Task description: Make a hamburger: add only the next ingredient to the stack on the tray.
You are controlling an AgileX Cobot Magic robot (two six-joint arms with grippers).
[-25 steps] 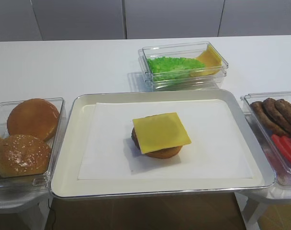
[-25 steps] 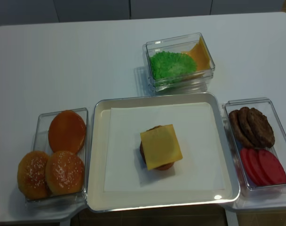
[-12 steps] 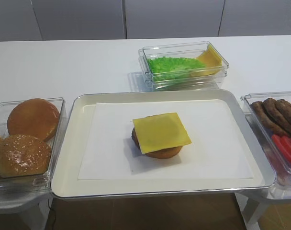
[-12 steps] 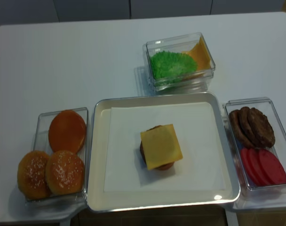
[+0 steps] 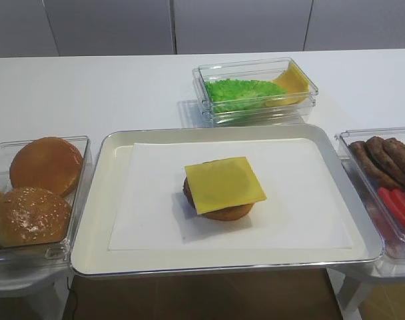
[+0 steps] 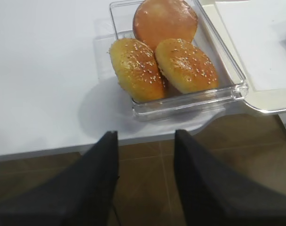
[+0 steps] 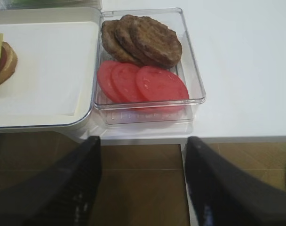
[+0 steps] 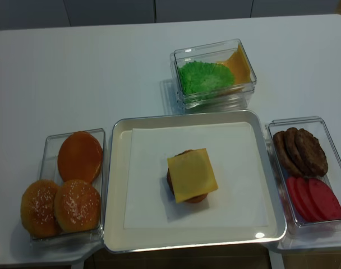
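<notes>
A square yellow cheese slice (image 5: 224,184) (image 8: 192,174) lies flat on the stack, over the brown patty (image 5: 187,190) and the bottom bun (image 5: 230,213), in the middle of the paper-lined silver tray (image 5: 101,213) (image 8: 117,185). Neither gripper shows in the exterior views. In the right wrist view my right gripper (image 7: 143,139) is open and empty, below the table's front edge, with the stack (image 7: 3,66) at the far left. The left wrist view shows my left gripper (image 6: 145,133) open and empty too, off the table's front edge.
A clear box of bun tops (image 5: 39,187) (image 6: 176,56) stands left of the tray. Another box with green lettuce (image 5: 239,90) and more cheese (image 5: 292,81) is behind it. Patties (image 7: 147,40) and tomato slices (image 7: 143,82) fill a box on the right.
</notes>
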